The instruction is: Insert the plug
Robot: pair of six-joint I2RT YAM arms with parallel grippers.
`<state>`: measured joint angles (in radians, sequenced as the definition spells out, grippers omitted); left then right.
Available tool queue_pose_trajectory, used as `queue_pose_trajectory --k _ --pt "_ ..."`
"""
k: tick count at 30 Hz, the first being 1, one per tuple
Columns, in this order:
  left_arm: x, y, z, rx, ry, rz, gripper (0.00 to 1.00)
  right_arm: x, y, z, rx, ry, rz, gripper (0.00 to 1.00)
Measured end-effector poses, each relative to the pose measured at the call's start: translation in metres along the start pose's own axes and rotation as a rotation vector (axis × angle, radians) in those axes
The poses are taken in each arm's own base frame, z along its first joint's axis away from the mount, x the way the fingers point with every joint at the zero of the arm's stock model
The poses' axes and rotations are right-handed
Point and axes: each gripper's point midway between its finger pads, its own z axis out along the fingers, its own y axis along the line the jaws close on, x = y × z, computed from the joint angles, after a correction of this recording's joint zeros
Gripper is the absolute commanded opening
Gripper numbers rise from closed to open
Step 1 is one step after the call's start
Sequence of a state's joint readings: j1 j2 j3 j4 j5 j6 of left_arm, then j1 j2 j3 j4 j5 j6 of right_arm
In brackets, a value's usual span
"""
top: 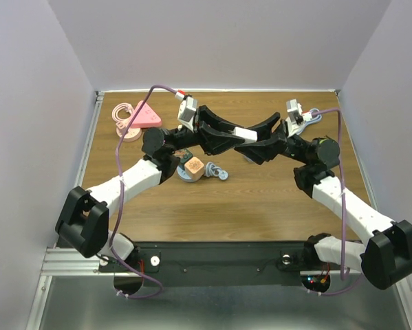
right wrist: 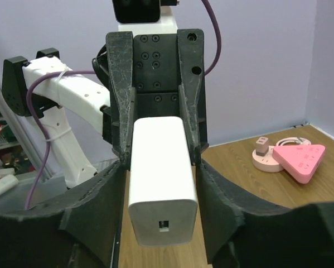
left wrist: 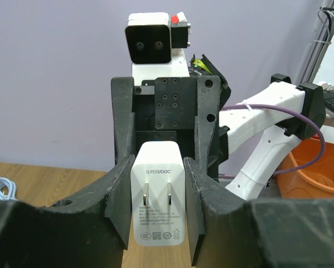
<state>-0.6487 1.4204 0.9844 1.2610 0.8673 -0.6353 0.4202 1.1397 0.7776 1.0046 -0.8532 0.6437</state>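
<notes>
Two arms reach in from the near edge of the wooden desk (top: pixel 261 199) and meet head-on in the air above its middle. On the desk just near of that meeting point, left of centre, sits a small wooden block (top: pixel 194 166), with blue-grey pieces (top: pixel 219 173) just beside it on its right.

The white charger plug (left wrist: pixel 158 195) is off the desk, lying lengthwise between the two grippers. Its two flat prongs face the left wrist camera and its port end faces the right one. The left gripper (left wrist: pixel 157 162) has its jaws pinching the plug, black pads flush against both sides of the casing. The right gripper (right wrist: pixel 162 166) has its jaws slightly spread around the port end, with a sliver of desk showing between pad and casing on either side.

Well apart from the plug, at the far left of the desk, lies the pink triangular power strip (top: pixel 146 115), sockets up. It touches a round pink base (right wrist: pixel 267 163) on which a small adapter (right wrist: pixel 261 145) stands upright. A white cable (left wrist: pixel 2 188) lies looped on the desk at the far right.
</notes>
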Motion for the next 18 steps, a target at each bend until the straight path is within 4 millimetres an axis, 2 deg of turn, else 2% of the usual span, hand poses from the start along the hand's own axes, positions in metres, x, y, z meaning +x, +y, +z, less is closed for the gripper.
queue_pose_trajectory --k 3,6,7,11,12,13,14,15,16,18 --pt "0.000 0.002 0.000 -0.007 -0.003 0.005 0.00 0.004 -0.001 0.000 -0.004 0.009 0.014 0.44" --pt "0.001 0.001 0.001 -0.003 -0.002 0.007 0.00 0.009 -0.003 0.000 -0.009 0.022 0.027 0.05" --pt "0.002 0.001 0.001 -0.005 0.000 -0.003 0.00 0.009 -0.003 0.000 -0.015 0.022 0.020 0.01" --pt "0.002 0.002 0.002 -0.007 0.004 0.016 0.00 0.009 -0.004 0.000 -0.008 0.015 0.025 0.00" --pt "0.003 0.003 0.002 -0.008 0.007 0.019 0.22 0.009 -0.004 0.000 -0.005 0.013 0.026 0.00" --pt "0.004 0.004 0.002 -0.012 0.010 0.017 0.39 0.010 -0.005 -0.001 -0.001 0.012 0.026 0.00" --pt "0.005 0.005 0.002 -0.016 0.017 0.015 0.65 0.011 -0.006 -0.002 0.010 0.008 0.028 0.00" --pt "0.007 0.005 0.002 -0.022 0.026 0.007 0.77 0.013 -0.007 -0.003 0.018 0.007 0.032 0.01" --pt "0.010 0.009 0.001 -0.038 0.034 0.013 0.98 0.013 -0.008 -0.004 0.029 0.003 0.030 0.00" --pt "0.010 0.014 0.000 -0.072 0.040 0.029 0.99 0.014 -0.015 -0.005 0.068 -0.001 0.028 0.00"
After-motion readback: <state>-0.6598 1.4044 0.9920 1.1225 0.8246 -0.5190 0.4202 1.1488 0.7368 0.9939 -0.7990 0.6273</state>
